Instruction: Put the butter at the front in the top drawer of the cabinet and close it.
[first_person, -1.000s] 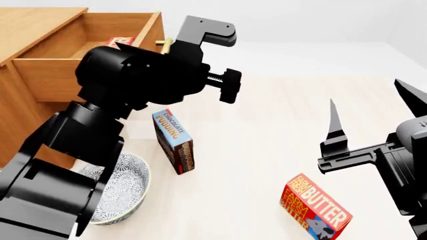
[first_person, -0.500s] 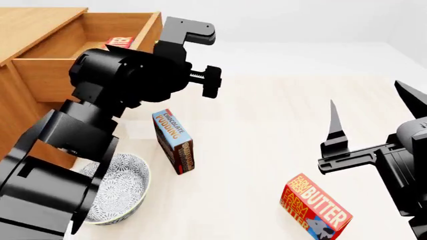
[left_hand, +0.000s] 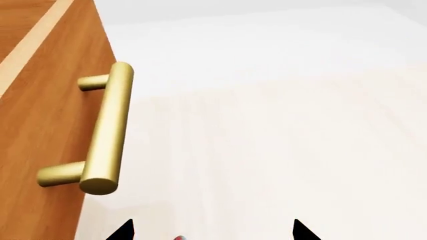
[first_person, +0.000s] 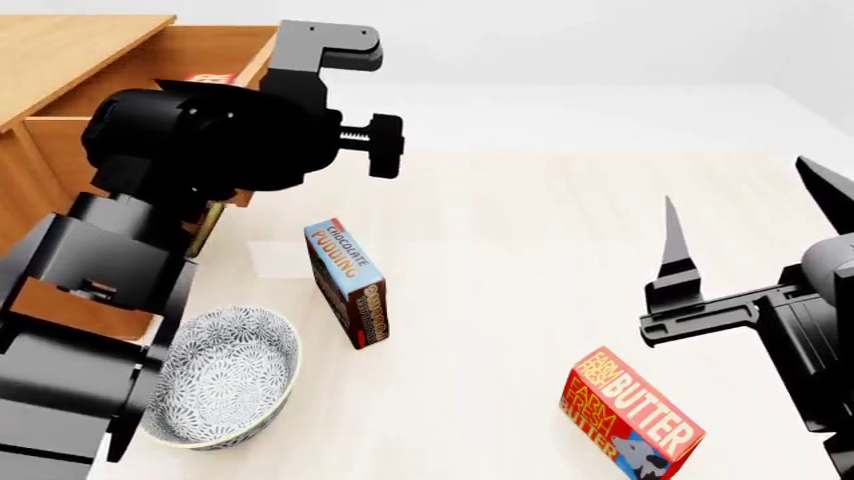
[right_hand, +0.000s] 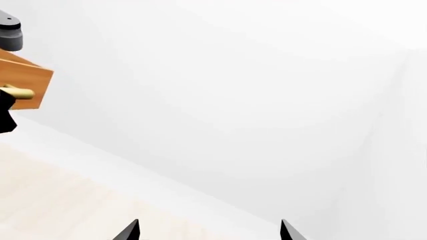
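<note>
- The floor (first_person: 534, 230) is showing as pale, faintly grained wood-tone boards, running back to plain white walls (right_hand: 233, 75) with no markings.
- The cabinet (first_person: 67, 60) is standing at about ten o'clock in the head view, its orange-brown flat top catching light.
- The top drawer (first_person: 200, 50) is sitting pulled out, and a red carton (first_person: 211, 78) is peeking from inside it behind the left arm.
- The brass handle (left_hand: 107, 132) is showing close in the left wrist view, just beside the drawer front.
- The left gripper (left_hand: 210, 231) is showing only two dark fingertips set wide apart, with nothing between them.
- The right gripper (first_person: 747, 250) is hanging at three o'clock with its fingers spread wide, holding nothing.
- The butter (first_person: 630, 420) is lying on the floor at about five o'clock, near the right gripper but apart from it.
- The chocolate pudding carton (first_person: 347, 282) is standing on edge near the centre.
- A patterned bowl (first_person: 220, 375) is resting on the floor at seven o'clock, beside the left arm.
</note>
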